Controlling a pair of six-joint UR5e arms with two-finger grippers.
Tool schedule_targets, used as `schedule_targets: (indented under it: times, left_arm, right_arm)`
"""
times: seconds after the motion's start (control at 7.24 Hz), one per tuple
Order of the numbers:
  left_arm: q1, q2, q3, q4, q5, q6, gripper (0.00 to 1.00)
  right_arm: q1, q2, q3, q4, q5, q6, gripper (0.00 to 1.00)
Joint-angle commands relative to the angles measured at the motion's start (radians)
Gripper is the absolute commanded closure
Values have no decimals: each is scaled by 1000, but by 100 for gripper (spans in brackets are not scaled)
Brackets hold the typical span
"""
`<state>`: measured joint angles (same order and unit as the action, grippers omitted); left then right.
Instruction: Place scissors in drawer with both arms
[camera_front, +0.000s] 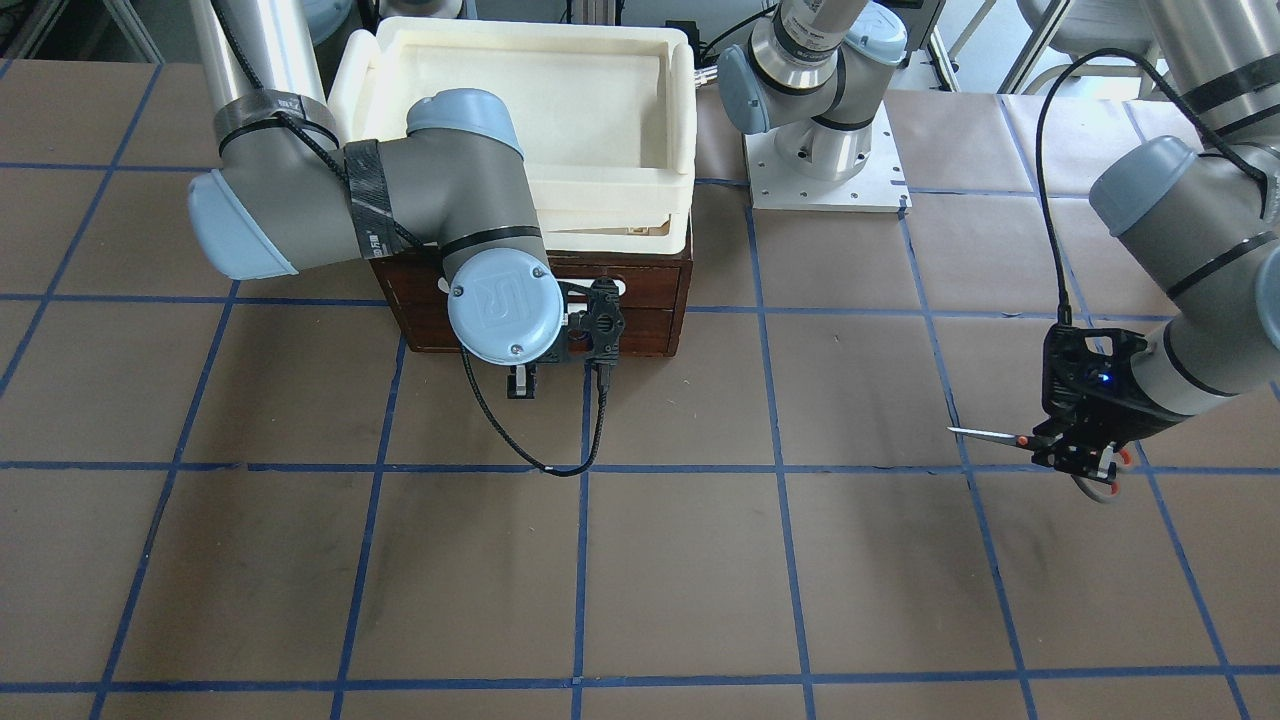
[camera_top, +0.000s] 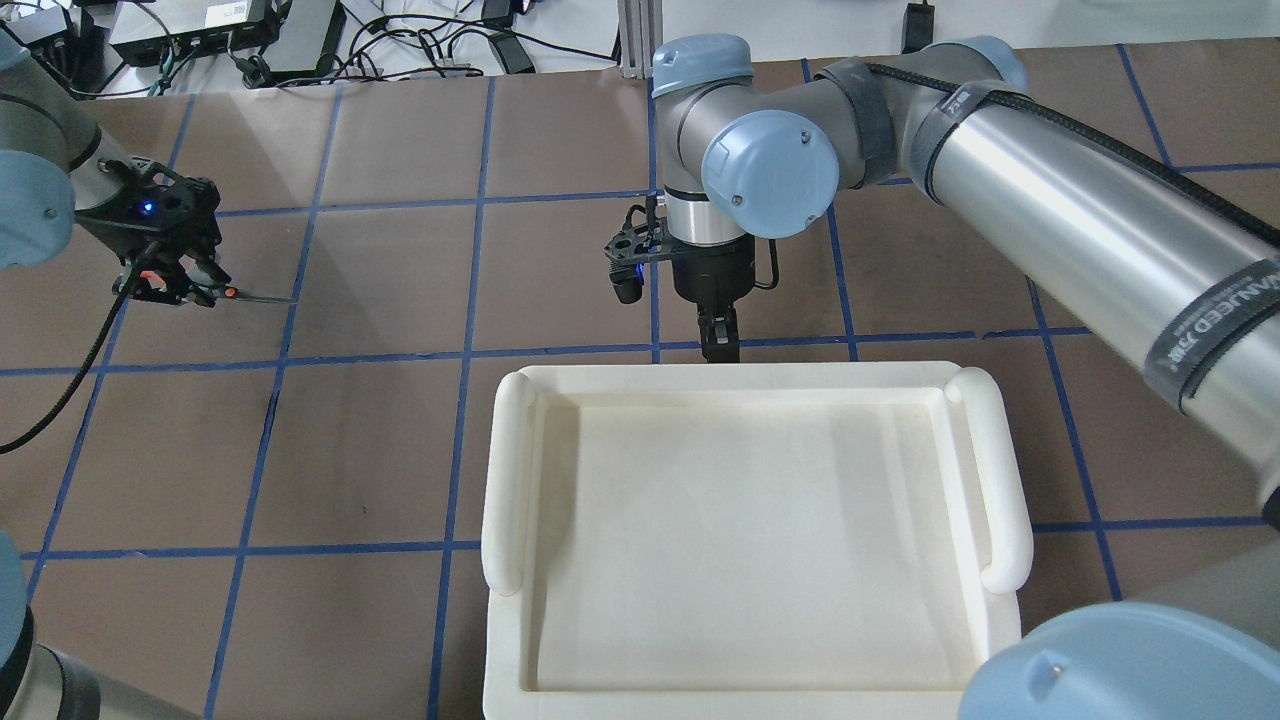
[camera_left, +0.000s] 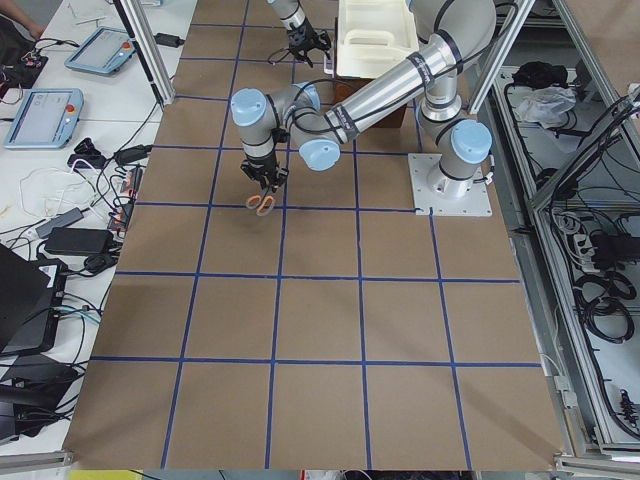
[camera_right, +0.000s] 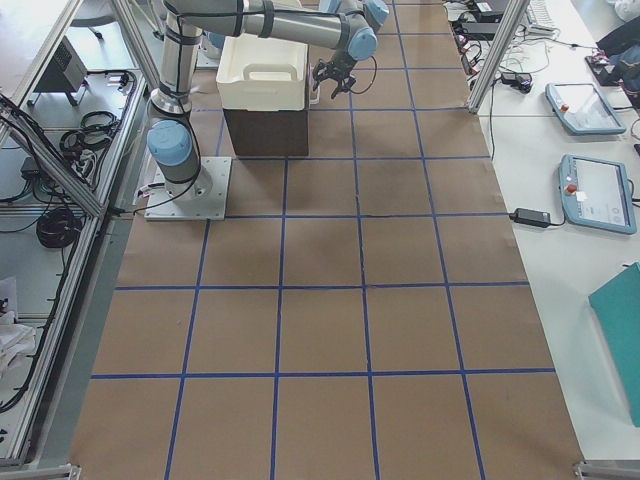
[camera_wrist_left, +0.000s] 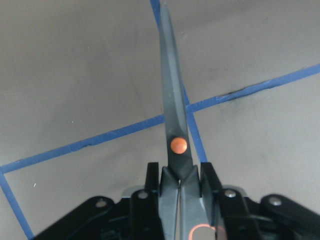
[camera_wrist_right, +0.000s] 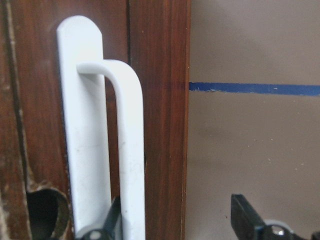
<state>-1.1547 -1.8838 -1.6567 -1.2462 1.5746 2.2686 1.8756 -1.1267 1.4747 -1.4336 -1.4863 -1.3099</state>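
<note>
My left gripper (camera_front: 1085, 455) is shut on the scissors (camera_front: 985, 435) near their pivot and holds them above the table, far out on my left. The silver blades point level toward the table's middle (camera_top: 255, 297). The left wrist view shows the blades (camera_wrist_left: 172, 115) shut, with the orange pivot screw just beyond my fingertips. The drawer (camera_front: 640, 300) is shut in the dark wooden cabinet. My right gripper (camera_front: 521, 385) is open at the drawer's front. In the right wrist view its white bar handle (camera_wrist_right: 100, 140) stands close by my left finger (camera_wrist_right: 112, 225).
A cream-white plastic tray (camera_top: 510, 470) sits on top of the cabinet. My right arm's elbow (camera_front: 400, 200) hangs over the cabinet's front corner. A black cable (camera_front: 540, 460) loops down in front of the drawer. The left arm's base plate (camera_front: 825, 190) stands beside the cabinet.
</note>
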Motion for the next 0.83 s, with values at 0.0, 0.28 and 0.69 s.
schedule_targets:
  times: [0.0,0.28,0.69]
  left_arm:
    - [-49,57,0,-68,7,-67,100]
    - [-91,107,0,-113,-2,-103,100]
    - [-137,160,3,-170,-13,-107,100]
  right_arm:
    - [0,-1,1,-4,0,0,48]
    - [-1,-1,-2,-17,-2,-2,56]
    - [-3,10,-28,-57,-3,-8,56]
